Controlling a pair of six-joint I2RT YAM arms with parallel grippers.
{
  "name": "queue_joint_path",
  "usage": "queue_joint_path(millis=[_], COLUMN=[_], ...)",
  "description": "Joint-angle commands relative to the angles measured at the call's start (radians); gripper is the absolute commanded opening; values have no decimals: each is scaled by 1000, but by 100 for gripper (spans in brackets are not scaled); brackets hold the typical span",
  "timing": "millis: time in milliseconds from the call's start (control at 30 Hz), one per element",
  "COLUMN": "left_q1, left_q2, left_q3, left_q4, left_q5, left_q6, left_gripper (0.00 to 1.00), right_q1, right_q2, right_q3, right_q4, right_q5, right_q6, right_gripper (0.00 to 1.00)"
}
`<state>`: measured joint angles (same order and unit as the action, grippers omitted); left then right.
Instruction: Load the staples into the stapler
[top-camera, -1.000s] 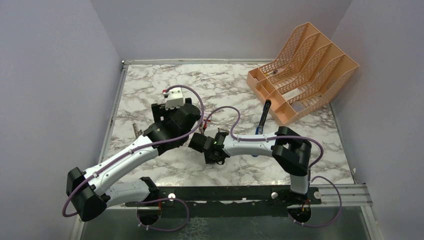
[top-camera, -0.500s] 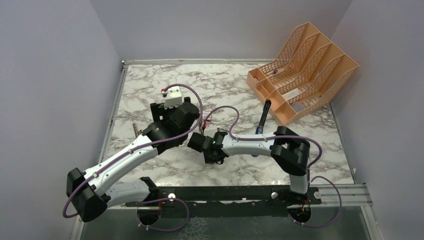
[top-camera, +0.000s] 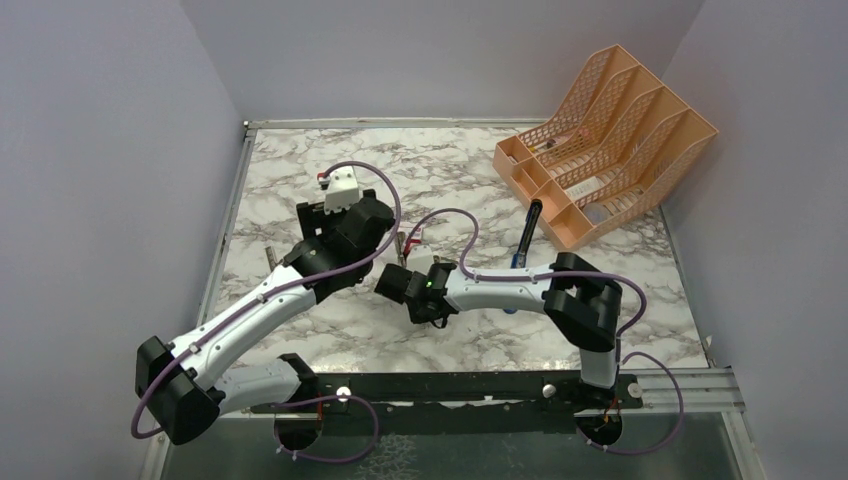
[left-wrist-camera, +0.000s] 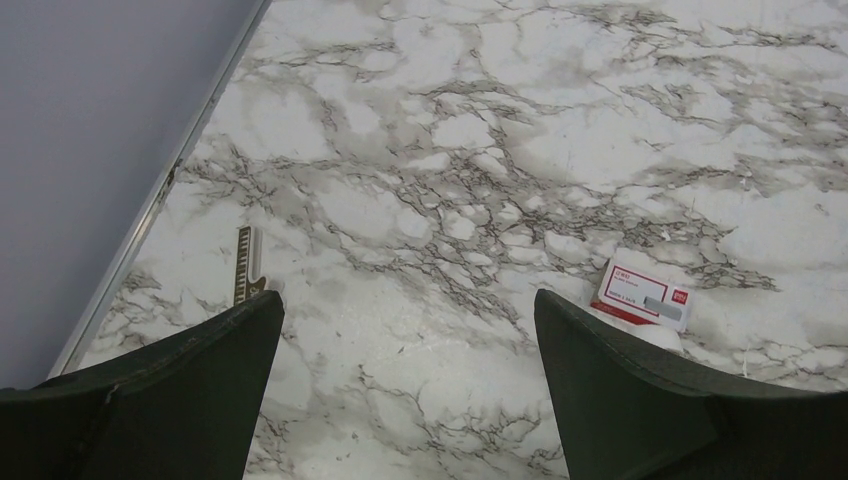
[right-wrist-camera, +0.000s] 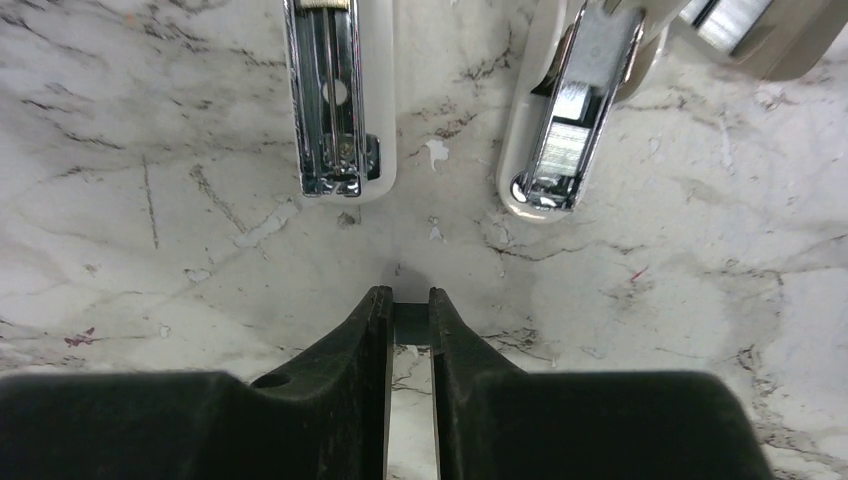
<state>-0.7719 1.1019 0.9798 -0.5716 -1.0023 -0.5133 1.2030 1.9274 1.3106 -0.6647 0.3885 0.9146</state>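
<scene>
Student: Since the earlier frame, what moves?
Tutor: The left gripper (jaws spread, empty) retreats toward the top view's upper left. The right gripper narrows onto the staples, pinched at its wrist view's lower centre.
Student: Next?
Tutor: Probably align the strip with the stapler, lying opened at frame top, and slide it in flat.

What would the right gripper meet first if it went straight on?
Probably the bare table between the two open halves of the stapler, which flank the right gripper's line; depth is unclear.
</scene>
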Motion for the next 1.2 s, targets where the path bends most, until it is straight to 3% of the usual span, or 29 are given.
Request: queue_joint_path(millis=[0, 400, 633, 1167], left_q1=[63, 257, 339, 376], left_q2=[15, 25, -26, -22], left_q3=[40, 13, -77, -113], left_q4=[0, 7, 42, 33], left_q5=[89, 341, 533, 528], left_q6=[0, -13, 19, -5], left_gripper=[96, 95, 95, 92], right_q1=[-25, -109, -120, -120], right_q2=[-80, -101, -110, -65], right_q3=[5, 18, -45, -53], right_q4=[69, 308, 450, 418], right_q5=[88, 69, 12, -6], right_q6=[-81, -283, -364, -325], right_gripper=[22, 22, 22, 22])
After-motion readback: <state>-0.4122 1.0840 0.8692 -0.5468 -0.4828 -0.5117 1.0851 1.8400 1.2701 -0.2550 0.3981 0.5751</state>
